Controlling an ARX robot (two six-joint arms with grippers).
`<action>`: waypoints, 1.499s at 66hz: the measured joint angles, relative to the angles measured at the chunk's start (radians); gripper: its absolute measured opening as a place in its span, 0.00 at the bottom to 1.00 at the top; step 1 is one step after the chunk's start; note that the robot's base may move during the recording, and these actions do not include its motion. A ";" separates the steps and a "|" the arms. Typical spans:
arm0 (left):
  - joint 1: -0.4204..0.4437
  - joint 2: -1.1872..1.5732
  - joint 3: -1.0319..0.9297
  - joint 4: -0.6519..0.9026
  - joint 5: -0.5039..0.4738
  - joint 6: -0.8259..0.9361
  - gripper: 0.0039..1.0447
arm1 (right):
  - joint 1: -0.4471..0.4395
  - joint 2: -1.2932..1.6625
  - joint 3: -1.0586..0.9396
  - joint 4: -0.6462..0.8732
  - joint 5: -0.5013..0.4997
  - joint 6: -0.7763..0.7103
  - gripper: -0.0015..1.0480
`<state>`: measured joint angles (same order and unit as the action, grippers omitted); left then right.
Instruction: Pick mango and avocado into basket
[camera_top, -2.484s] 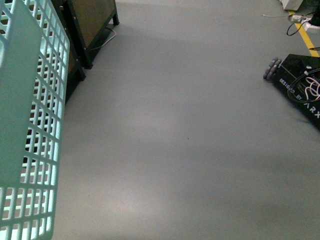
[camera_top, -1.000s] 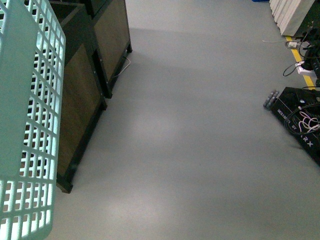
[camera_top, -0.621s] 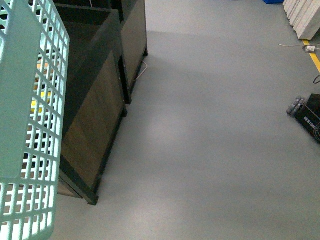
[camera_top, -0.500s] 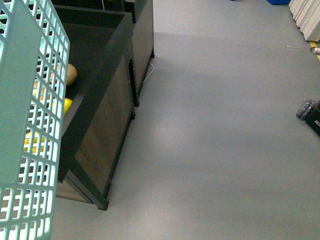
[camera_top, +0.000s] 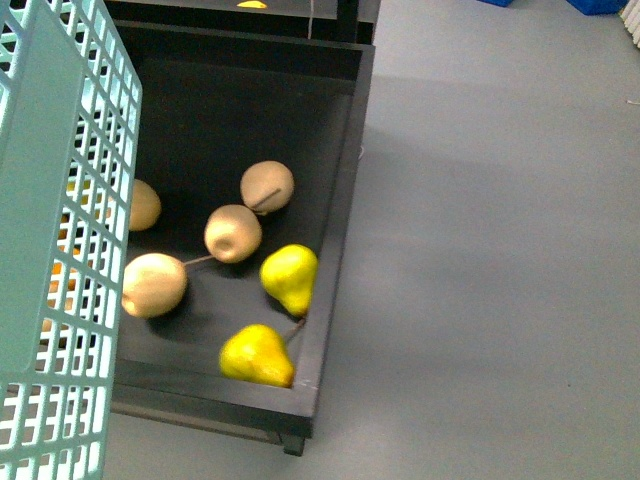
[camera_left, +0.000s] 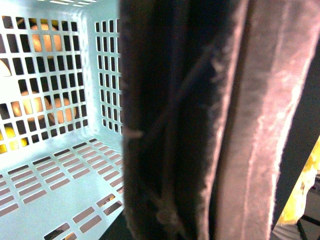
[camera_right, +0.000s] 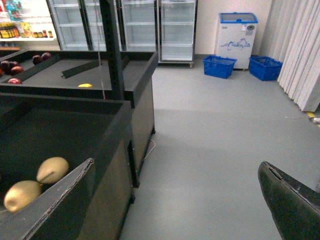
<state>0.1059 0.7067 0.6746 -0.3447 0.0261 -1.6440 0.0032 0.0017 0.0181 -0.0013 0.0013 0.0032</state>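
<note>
Fruit is seen spread over a dark, walled surface (camera_top: 342, 200) in the front view. Four tan round fruits (camera_top: 233, 233) lie toward the middle and left. Two yellow pears (camera_top: 289, 277) lie to the right, and the nearer pear is tucked against the near right corner. The basket (camera_top: 50, 200) is held raised at the near left, and its slotted turquoise wall covers the left part of that surface. Its empty slotted inside is shown in the left wrist view. Its brown handle (camera_left: 170, 125) fills that view so closely that it cannot be told whether the left claw is clamped on it. The right claw (camera_right: 176, 167) is held apart, with nothing between its fingers (camera_right: 295, 205), over grey floor (camera_right: 210, 150). On a farther surface (camera_right: 141, 75) a small yellow fruit (camera_right: 85, 85) and dark red fruits (camera_right: 37, 59) are seen, too small to be named.
</note>
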 joint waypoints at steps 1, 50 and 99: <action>0.000 0.000 0.000 0.000 0.000 0.000 0.14 | 0.000 0.001 0.000 0.000 0.002 -0.001 0.92; 0.000 -0.001 0.000 0.000 -0.001 0.000 0.14 | 0.000 0.001 0.000 0.000 -0.001 0.000 0.92; 0.000 -0.001 0.000 0.000 0.000 -0.001 0.14 | 0.000 0.001 0.000 0.000 0.002 0.000 0.92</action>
<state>0.1062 0.7059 0.6746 -0.3447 0.0261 -1.6447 0.0032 0.0025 0.0181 -0.0017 0.0029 0.0029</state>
